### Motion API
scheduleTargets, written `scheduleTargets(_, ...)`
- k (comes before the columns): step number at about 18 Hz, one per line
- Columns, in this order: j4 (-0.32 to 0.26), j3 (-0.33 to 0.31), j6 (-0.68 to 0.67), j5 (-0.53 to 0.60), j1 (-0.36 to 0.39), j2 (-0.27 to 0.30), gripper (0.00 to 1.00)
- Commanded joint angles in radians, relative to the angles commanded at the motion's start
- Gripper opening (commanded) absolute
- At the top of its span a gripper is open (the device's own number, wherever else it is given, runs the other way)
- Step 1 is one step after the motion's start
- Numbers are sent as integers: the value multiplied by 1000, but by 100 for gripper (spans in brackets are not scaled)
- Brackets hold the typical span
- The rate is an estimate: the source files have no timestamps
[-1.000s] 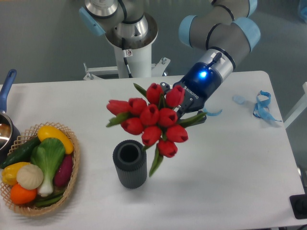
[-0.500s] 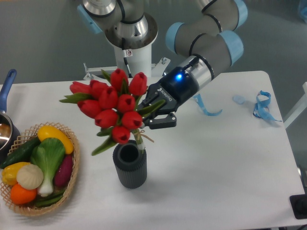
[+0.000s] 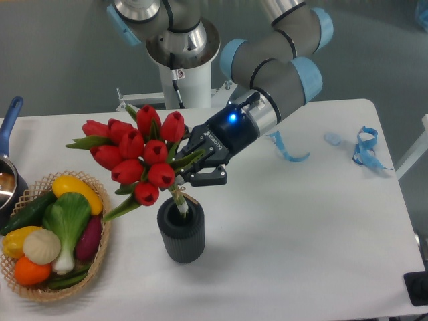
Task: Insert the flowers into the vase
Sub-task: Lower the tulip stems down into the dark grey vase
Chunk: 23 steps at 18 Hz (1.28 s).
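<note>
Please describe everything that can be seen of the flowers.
The flowers are a bunch of about ten red tulips with green leaves and stems, artificial by their look. The gripper holds them at the stems. The bunch leans to the left, with the heads above the table. The stem ends reach into the mouth of the dark ribbed vase.

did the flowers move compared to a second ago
Yes. The flowers, held in the gripper, have swung left and their stem ends now dip into the mouth of the vase, which stayed put.
</note>
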Motion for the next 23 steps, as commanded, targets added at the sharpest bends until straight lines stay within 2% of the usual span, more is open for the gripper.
scheduleTargets(6,0,-67,60,0,3,-18,11)
scheduleTargets(15,0,-94,175,2,12,-118,12)
scheduleTargets(23,0,-109,216,3,25,-147,16)
